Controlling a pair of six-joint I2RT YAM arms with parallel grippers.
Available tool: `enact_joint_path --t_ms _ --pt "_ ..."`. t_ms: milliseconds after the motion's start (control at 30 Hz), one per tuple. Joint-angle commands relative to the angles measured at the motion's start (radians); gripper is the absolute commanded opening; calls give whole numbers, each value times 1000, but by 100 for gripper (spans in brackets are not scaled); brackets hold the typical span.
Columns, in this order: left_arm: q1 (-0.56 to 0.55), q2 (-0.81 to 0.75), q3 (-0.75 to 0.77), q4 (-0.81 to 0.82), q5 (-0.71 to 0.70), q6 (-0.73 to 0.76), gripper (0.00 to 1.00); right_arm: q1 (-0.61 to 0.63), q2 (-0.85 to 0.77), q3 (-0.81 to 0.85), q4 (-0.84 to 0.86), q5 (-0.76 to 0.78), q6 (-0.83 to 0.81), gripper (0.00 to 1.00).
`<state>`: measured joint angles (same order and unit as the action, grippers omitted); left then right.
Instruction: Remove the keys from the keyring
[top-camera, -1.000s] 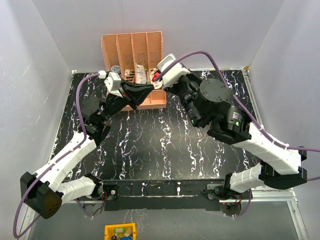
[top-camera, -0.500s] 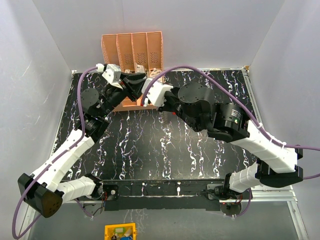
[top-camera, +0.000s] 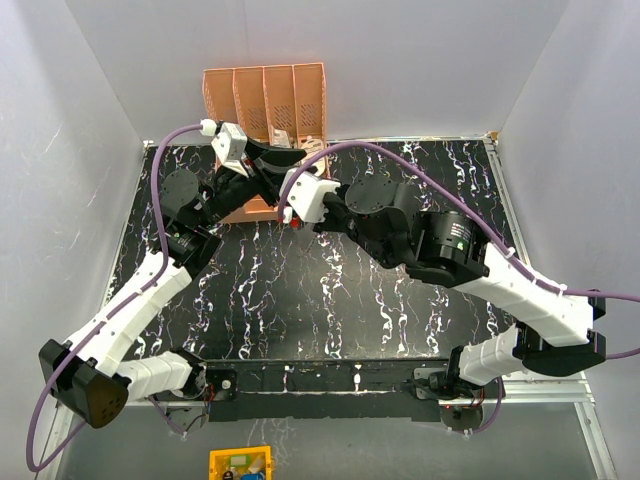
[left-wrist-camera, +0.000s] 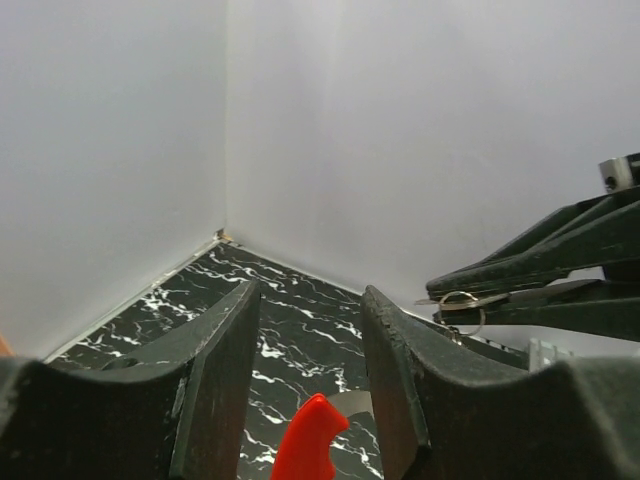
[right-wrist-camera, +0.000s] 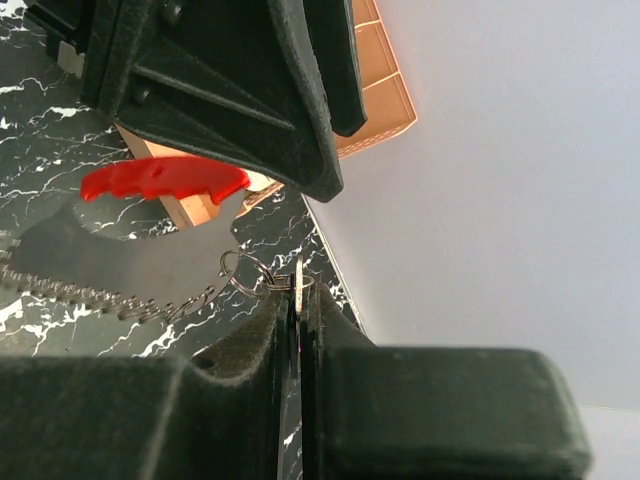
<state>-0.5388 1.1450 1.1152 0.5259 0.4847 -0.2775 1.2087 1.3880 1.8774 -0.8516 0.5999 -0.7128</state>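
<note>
Red-tipped silvery toothed keys (right-wrist-camera: 120, 255) hang just beyond my open left gripper (left-wrist-camera: 308, 295) fingers; my right gripper (right-wrist-camera: 298, 300) pinches the thin metal keyring (right-wrist-camera: 268, 284).

Left gripper (left-wrist-camera: 310, 290) faces a bare wall corner (left-wrist-camera: 226, 150), open marbled table (left-wrist-camera: 300, 330) below; the right gripper (right-wrist-camera: 298, 300), pinching the keyring (right-wrist-camera: 258, 275), crosses just ahead to its right, orange organizer (right-wrist-camera: 375, 95) close behind

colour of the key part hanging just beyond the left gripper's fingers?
The key part is bright red; clearest in the left wrist view.
</note>
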Motion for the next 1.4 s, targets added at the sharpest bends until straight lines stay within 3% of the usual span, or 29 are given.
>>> enact_joint_path --t_ms 0,400,533,600,800,1367 --pt "1 -10 -4 42 64 -67 43 -1 -45 -10 106 31 -6 0" --pt "1 -83 -153 111 93 -145 46 -1 -63 -43 159 66 -15 0" --pt "1 -85 -198 213 115 -188 48 -1 -63 -52 162 74 -14 0" --pt "1 -79 -216 272 119 -214 53 -1 -61 -53 162 76 -12 0" --pt "1 -44 -221 382 104 -261 61 -1 -64 -62 167 67 -2 0" --pt "1 67 -202 534 94 -337 61 -1 -55 -61 169 56 0 0"
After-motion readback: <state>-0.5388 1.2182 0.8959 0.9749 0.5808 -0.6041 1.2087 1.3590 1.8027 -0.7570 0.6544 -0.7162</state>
